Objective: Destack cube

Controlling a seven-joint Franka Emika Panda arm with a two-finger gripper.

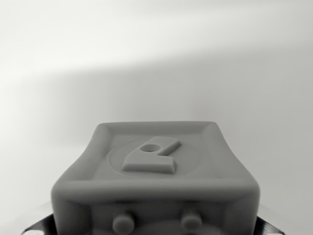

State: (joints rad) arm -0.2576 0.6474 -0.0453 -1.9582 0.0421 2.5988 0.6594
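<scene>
Right under the hand (156, 230), in the wrist view, I see the cube (155, 174) filling the lower frame, raised numeral face up. Dark finger tips flank its bottom corners, suggesting a side grasp for lifting, but I cannot tell whether they clamp it.

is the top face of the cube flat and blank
No, the cube has a raised rim around its top face and an embossed shape with a small round hole standing up in the middle.

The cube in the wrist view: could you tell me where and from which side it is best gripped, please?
Probably from above, closing on the cube's two opposite flat side walls, at the wrist view's left and right. The top has a raised rim and embossed figure, and the near face has studs, so those are poorer surfaces.
</scene>
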